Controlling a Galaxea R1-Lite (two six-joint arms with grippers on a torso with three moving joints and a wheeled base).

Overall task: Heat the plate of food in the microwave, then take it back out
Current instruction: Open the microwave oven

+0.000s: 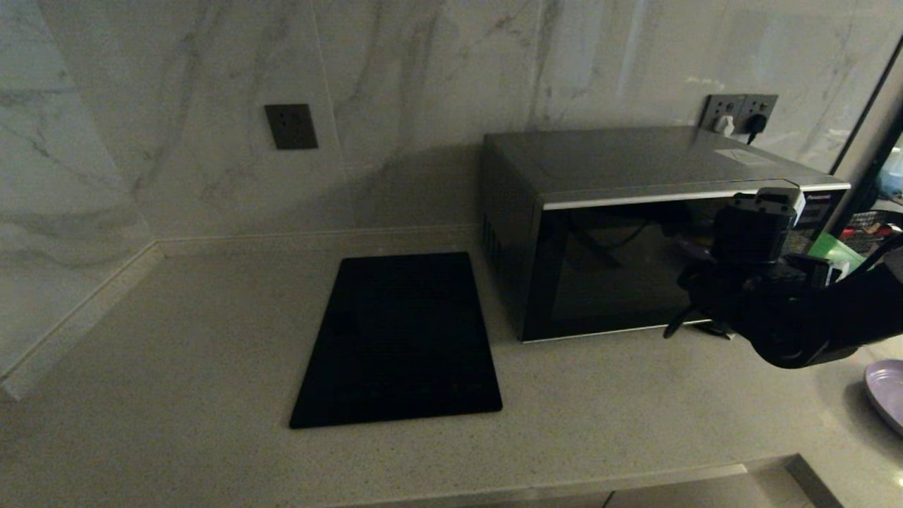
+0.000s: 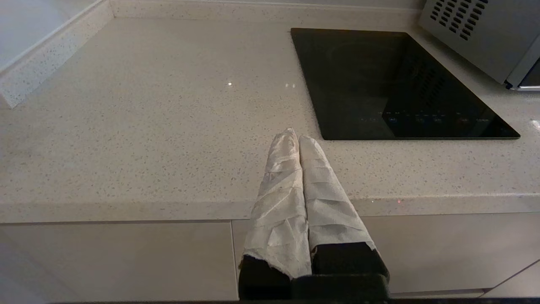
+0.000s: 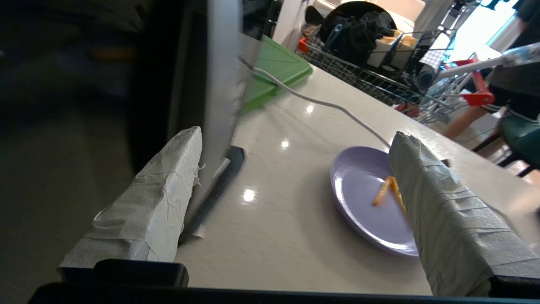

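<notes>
The silver-grey microwave point(image 1: 621, 233) stands at the back right of the counter, its dark glass door closed. My right arm point(image 1: 769, 310) hangs in front of the microwave's right end and hides the handle and button panel. The right gripper point(image 3: 295, 137) is open and empty. One taped finger point(image 3: 164, 194) is close to the microwave's front right corner point(image 3: 219, 84); the other finger point(image 3: 443, 211) overlaps the plate of food. That lavender plate point(image 3: 367, 198) point(image 1: 887, 388) lies on the counter right of the microwave and holds thin orange sticks point(image 3: 382, 192). My left gripper point(image 2: 298, 136) is shut and empty at the counter's front edge.
A flat black glass cooktop point(image 1: 398, 339) point(image 2: 396, 84) lies left of the microwave. A green board point(image 3: 274, 67) and a white cable point(image 3: 320, 105) lie behind the plate, with a wire rack point(image 3: 379, 71) of items beyond. Marble walls close the back and left.
</notes>
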